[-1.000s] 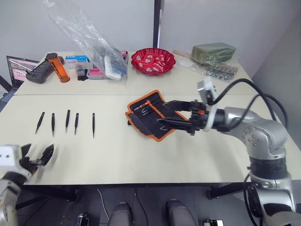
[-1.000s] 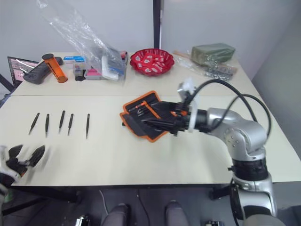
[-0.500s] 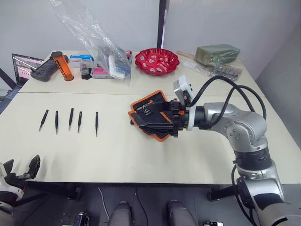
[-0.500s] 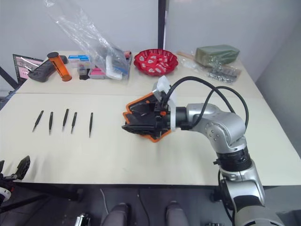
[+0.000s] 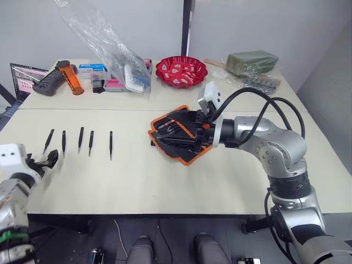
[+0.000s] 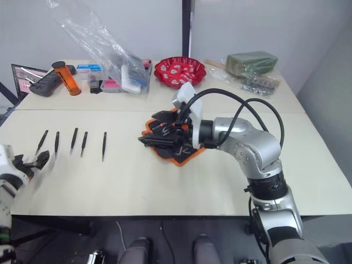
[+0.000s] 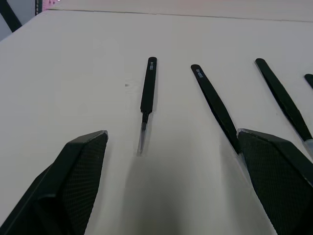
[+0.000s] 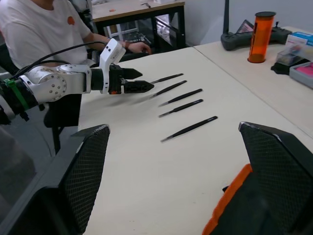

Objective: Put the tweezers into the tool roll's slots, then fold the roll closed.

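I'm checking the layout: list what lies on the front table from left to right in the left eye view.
left gripper → the tweezers, five in a row → tool roll → right gripper

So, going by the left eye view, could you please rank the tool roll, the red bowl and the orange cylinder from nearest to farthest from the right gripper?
1. The tool roll: directly at the right gripper, mid-table.
2. The red bowl: behind the roll, at the table's far side.
3. The orange cylinder: far back on the robot's left, beside the black controller.
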Available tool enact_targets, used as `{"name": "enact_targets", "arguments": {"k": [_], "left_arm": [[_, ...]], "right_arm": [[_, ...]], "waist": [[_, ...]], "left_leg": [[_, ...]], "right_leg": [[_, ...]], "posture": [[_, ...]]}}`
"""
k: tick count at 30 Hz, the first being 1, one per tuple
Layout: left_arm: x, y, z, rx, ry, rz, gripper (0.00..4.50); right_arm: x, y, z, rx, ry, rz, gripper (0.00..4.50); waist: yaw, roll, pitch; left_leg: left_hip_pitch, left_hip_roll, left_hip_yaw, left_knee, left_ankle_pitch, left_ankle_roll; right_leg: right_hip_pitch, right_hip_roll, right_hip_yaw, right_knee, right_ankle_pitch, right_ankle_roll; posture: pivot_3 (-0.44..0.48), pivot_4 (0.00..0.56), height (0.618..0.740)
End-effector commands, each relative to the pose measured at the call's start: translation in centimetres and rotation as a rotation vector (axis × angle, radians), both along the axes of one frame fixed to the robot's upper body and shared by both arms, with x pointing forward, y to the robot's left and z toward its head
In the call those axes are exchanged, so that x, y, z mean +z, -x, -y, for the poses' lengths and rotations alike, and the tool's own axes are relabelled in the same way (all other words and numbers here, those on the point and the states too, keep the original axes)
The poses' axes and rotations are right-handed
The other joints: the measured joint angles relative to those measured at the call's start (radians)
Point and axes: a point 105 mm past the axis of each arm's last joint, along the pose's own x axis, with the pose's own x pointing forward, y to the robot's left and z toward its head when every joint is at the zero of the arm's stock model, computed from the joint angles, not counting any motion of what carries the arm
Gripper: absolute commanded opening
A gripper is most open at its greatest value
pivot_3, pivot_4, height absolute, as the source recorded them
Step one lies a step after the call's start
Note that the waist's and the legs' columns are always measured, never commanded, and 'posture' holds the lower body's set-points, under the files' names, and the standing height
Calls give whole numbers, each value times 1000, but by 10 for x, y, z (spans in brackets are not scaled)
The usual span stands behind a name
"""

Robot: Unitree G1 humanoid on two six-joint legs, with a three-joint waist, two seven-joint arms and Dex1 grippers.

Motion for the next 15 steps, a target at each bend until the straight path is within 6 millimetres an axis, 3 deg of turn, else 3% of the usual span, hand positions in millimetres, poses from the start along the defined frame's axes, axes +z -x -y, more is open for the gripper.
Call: {"name": "enact_targets", "arguments": {"k": [1,15], "left_arm": [[12,-10,-9,13,-37,19,4500],[6,-18,-24,67,44,3,4500]], "right_arm": [[12,4,0,-16,-18,68,4483],[9,6,6,-92,-11,66,4483]], "waist": [[0,0,0],[1,0,0]], "left_leg": [[0,0,0,0,0,0],[0,0,0,0,0,0]], "right_leg": [[0,0,0,0,0,0],[0,0,-1,1,0,0]], "posture": [[0,150,735],[0,150,735]]}}
